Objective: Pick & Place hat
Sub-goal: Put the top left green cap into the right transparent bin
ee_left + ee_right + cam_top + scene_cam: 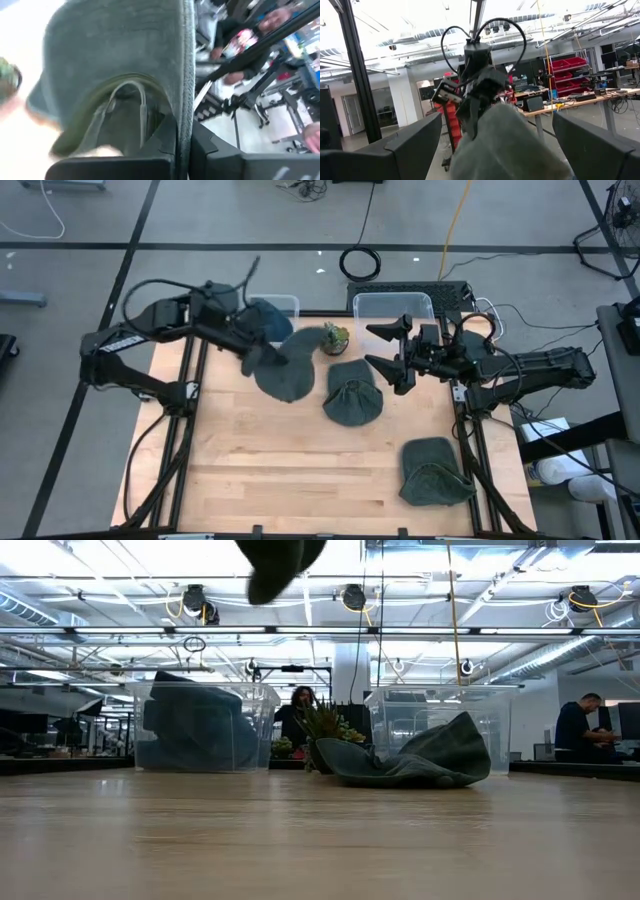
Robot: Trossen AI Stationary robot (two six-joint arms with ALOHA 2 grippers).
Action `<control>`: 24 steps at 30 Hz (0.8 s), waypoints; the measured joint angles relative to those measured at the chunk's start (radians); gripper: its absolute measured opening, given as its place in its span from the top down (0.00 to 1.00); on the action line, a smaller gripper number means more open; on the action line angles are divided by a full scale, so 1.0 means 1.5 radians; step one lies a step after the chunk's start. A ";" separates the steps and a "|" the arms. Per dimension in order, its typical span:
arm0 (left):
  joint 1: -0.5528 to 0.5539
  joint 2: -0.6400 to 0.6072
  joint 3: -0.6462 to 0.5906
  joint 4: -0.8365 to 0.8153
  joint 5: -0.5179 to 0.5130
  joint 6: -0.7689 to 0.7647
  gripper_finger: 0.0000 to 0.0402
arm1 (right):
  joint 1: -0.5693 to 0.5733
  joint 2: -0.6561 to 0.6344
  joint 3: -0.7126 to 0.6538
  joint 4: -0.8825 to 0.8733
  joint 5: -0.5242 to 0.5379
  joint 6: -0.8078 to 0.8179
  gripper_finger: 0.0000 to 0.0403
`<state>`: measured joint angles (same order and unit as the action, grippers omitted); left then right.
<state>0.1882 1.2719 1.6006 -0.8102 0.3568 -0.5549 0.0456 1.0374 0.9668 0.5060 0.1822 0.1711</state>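
Note:
A dark grey hat [287, 370] hangs in the air over the table's far left part, with my left gripper [252, 358] shut on it; the low view shows only its lower end [278, 562]. A second grey hat [353, 398] lies flat on the table's middle. A third [433, 472] lies near the right front corner. My right gripper [386, 348] is raised at the far right, open and holding nothing, pointing toward the held hat [507, 142]. My left gripper pinches the hat's stitched edge [186, 107] between its two fingers [165, 145]. The fingers slant down from the table's left. The hat is lifted clear of the table and hangs slack beyond and below the fingers, its hollow inside [125, 115] showing.
Two clear bins stand at the far edge: the left one [275, 310] holds dark cloth, the right one [392, 307] shows nothing inside. A small potted plant [335, 337] stands between them. Bare wood [280, 470] spreads over the near half.

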 joint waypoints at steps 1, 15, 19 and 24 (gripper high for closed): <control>0.002 -0.006 0.000 0.012 0.000 0.007 0.97 | 0.000 0.000 0.000 0.000 0.000 0.000 0.08; 0.015 -0.098 0.000 0.112 -0.021 0.209 0.97 | 0.000 0.000 0.000 0.029 -0.055 0.020 0.08; 0.015 -0.117 0.000 0.156 -0.052 0.270 0.97 | -0.009 0.000 0.000 0.050 -0.054 0.111 0.08; 0.015 -0.126 0.000 0.242 -0.080 0.370 0.97 | -0.030 0.000 0.000 0.054 -0.048 0.235 0.08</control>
<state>0.2100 1.0832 1.6005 -0.4467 0.2373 0.0001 0.0010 1.0378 0.9668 0.5874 0.1104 0.5229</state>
